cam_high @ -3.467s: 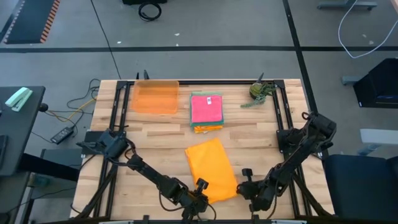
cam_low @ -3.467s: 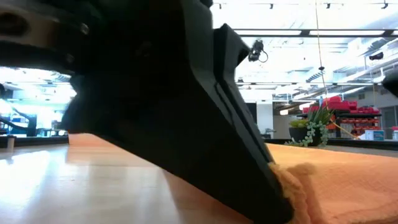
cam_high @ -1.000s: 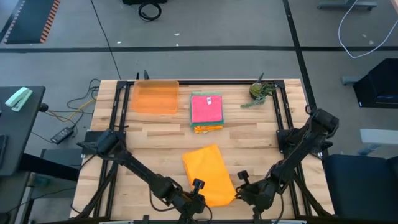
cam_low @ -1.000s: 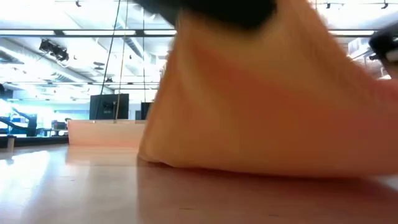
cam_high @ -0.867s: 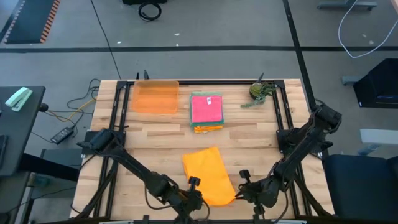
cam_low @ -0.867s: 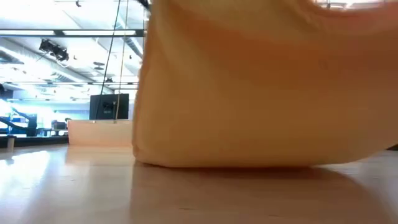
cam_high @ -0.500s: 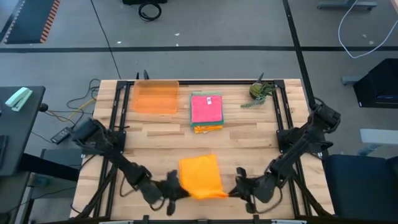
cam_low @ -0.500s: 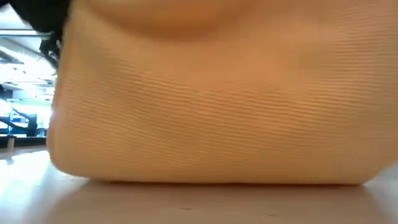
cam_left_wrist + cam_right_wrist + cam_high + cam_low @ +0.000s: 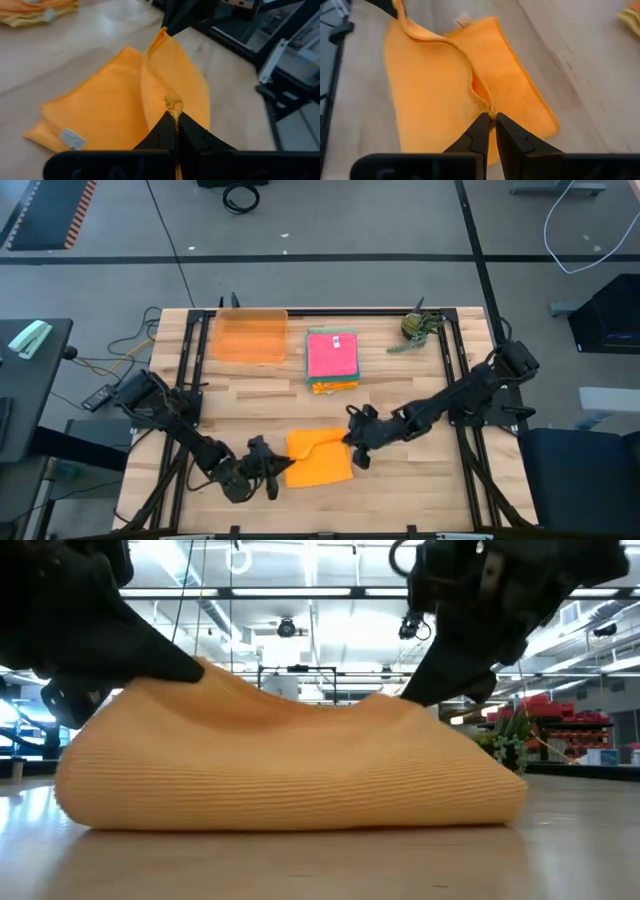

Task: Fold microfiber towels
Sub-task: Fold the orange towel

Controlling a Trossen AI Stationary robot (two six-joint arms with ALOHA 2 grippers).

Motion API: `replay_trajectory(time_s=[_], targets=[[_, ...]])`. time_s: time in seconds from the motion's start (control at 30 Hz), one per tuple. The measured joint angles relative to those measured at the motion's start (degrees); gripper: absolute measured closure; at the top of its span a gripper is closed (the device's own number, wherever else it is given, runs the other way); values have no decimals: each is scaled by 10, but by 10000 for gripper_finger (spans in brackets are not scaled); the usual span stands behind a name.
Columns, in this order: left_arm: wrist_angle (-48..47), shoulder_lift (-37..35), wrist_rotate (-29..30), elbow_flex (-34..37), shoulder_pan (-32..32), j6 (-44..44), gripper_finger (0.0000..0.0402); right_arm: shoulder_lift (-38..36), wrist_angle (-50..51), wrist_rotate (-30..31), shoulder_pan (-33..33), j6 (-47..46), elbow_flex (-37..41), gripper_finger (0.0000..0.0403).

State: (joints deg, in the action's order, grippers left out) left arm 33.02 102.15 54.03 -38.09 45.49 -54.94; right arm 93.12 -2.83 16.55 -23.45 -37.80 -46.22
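Both arms have carried the orange towel (image 9: 318,457) edge over; left tool (image 9: 173,111) and right tool (image 9: 487,116) pinch its corners, fold nearly laid, stack (image 9: 332,357) beyond already folded

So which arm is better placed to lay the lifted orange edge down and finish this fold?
Neither alone, I think. The left gripper and the right gripper each pinch one corner of the raised edge of the orange towel, so both should lower it together.

Ribbed matt orange cloth towel (image 9: 290,775)
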Motion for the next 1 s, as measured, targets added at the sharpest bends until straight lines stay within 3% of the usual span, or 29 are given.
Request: replay_trajectory(time_s=[0.37, 1.0], targets=[[-46, 1, 4, 0, -61, 20, 387, 3, 44, 14, 42, -7, 0, 364], [-68, 1, -2, -1, -64, 46, 390, 6, 2, 0, 102, 94, 0, 364]])
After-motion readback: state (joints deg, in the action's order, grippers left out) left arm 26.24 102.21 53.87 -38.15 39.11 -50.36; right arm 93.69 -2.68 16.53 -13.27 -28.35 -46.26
